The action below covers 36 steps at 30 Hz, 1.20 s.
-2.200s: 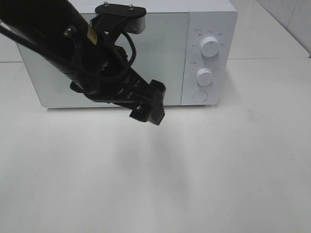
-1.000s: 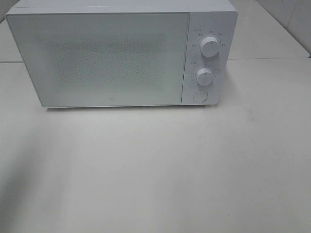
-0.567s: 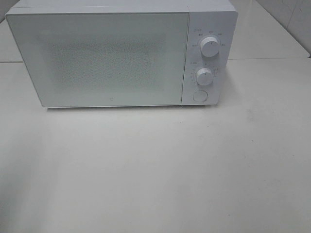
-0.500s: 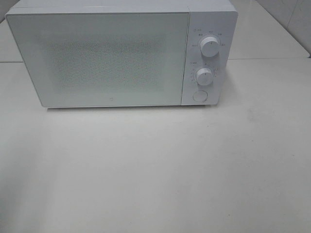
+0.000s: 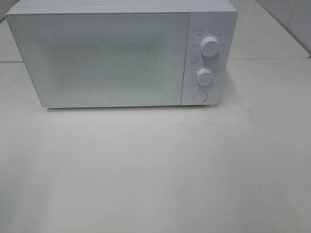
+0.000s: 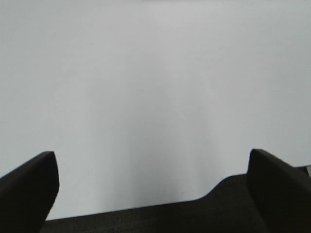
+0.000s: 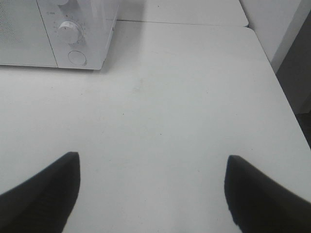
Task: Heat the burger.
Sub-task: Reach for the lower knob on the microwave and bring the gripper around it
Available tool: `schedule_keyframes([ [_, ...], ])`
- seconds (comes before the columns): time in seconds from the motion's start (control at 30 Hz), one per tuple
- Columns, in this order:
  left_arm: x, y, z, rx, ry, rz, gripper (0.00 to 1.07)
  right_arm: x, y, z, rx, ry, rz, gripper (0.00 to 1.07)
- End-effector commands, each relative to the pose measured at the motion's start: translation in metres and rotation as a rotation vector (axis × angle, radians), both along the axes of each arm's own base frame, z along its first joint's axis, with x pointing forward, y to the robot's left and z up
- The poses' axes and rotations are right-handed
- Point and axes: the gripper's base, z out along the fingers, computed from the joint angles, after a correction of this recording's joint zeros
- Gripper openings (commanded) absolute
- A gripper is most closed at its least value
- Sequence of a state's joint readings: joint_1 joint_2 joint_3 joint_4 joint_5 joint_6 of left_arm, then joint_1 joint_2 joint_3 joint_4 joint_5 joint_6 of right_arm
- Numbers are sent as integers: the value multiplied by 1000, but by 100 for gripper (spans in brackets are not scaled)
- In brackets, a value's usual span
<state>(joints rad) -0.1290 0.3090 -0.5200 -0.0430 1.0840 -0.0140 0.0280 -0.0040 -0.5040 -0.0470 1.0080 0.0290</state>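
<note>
White enamel dominates the high view: a microwave (image 5: 121,53) stands at the back of the pale worktop (image 5: 155,170) with its frosted door (image 5: 97,58) shut flush, and to the door's right sit an upper dial (image 5: 209,47), a lower dial (image 5: 204,76) and a round button (image 5: 199,96). The burger shows in none of the three views; it may be behind the door, but the frosted panel hides whatever is inside, so I cannot tell. Neither arm appears in the high view. The jaws of the left gripper (image 6: 150,158) stand wide apart over bare worktop with nothing between them, and those of the right gripper (image 7: 153,159) are likewise spread and empty, looking across the worktop toward the microwave's control corner (image 7: 73,34). With the door closed and both arms clear of the oven, the step in hand is probably working the controls, and the right arm looks better placed for it. To do that well, I would close the jaws to a narrow gap, line them up square to the lower dial, grip its rim lightly on both sides and turn about the dial's own axis. A skewed approach could slip off the smooth knob or shove the light oven backward. If the door must open first, a straight, centred press on the round button seems the safest way.
</note>
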Motion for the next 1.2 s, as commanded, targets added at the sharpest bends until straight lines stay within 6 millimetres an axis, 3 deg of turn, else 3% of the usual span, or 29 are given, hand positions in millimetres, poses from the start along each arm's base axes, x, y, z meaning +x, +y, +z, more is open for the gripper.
schedule_keyframes([
  [0.03,-11,0,3,-27,-85,0,98,-3,0,0,1,-36,-5,76],
  [0.63,-53,4,5,-82,-345,-13,98,-3,0,0,1,-36,-5,76],
  [1.2,-52,3,6,-84,-343,-14,98,-3,0,0,3,-36,-4,76],
])
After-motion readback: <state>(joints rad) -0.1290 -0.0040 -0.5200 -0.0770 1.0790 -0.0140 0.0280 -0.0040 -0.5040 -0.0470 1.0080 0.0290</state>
